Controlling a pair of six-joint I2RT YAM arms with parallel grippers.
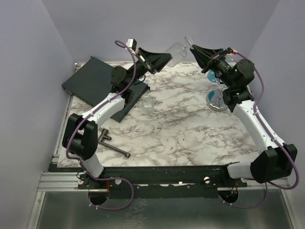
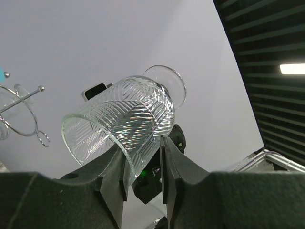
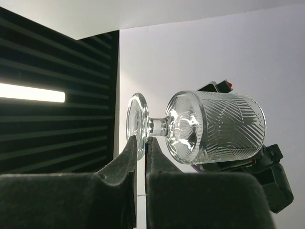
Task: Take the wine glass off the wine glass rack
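Hanging sideways mid-air, wine glass [image 1: 177, 49], left pincer [image 2: 144, 160] clasping bowl wall, right pincer [image 3: 141, 146] pinching foot

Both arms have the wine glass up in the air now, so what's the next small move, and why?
Probably ease the right gripper open to let go of the foot. The wine glass hangs sideways, clear of the wine glass rack, and the left gripper pinches the bowl wall at the rim, so the second grip seems unneeded, provided that pinch is firm.
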